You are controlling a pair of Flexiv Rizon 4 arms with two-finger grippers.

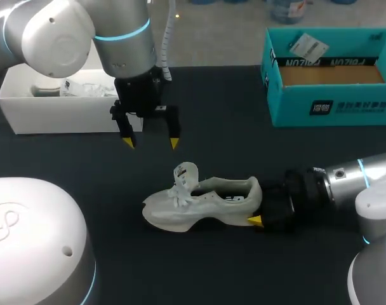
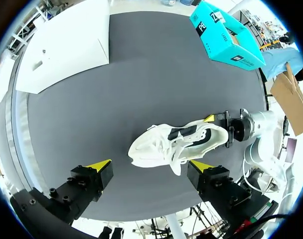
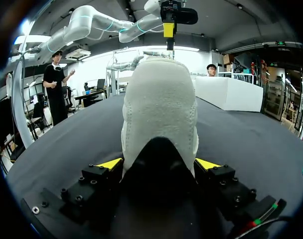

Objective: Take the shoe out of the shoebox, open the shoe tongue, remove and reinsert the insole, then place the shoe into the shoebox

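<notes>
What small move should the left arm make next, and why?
Probably lower the open left gripper onto the upright tongue of the white lace-up sneaker. It hangs above the sneaker with fingers spread, while the right gripper clamps the heel, steadying it on the black table.

Dark table (image 1: 231, 127); white box (image 1: 66, 115) far left, crumpled paper (image 1: 91, 89) inside.

We note: shoe (image 1: 202, 203) upper white cloth, finely rough, matt; sole smooth. Table (image 1: 231, 127) cover dark, matt. Shoebox (image 1: 326, 105) teal cardboard, raw brown inside. White box (image 1: 66, 114) matt cardboard. Our left arm (image 1: 53, 38) shell white, glossy; left gripper (image 1: 150, 143) body black, matt.
</notes>
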